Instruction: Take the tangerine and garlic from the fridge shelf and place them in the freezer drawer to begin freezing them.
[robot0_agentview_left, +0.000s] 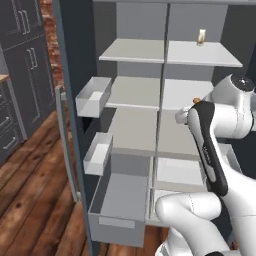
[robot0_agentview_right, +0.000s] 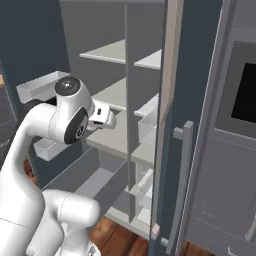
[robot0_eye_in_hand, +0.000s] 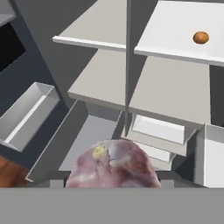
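While garlic (robot0_eye_in_hand: 113, 165) sits clenched in gripper (robot0_eye_in_hand: 113, 181), held to right of open freezer drawer (robot0_eye_in_hand: 94, 133): early release risks bulb striking drawer rim, rolling to floor. Tangerine (robot0_eye_in_hand: 201, 37) waits on fridge shelf (robot0_eye_in_hand: 175, 26).

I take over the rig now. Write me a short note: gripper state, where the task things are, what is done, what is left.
Gripper: shut on the garlic, held in front of the open fridge.
Tangerine: alone on a fridge shelf, right side.
Freezer drawer: pulled open, nothing visible inside.
Done: garlic picked.
Left: drop garlic in the drawer, then fetch the tangerine too.
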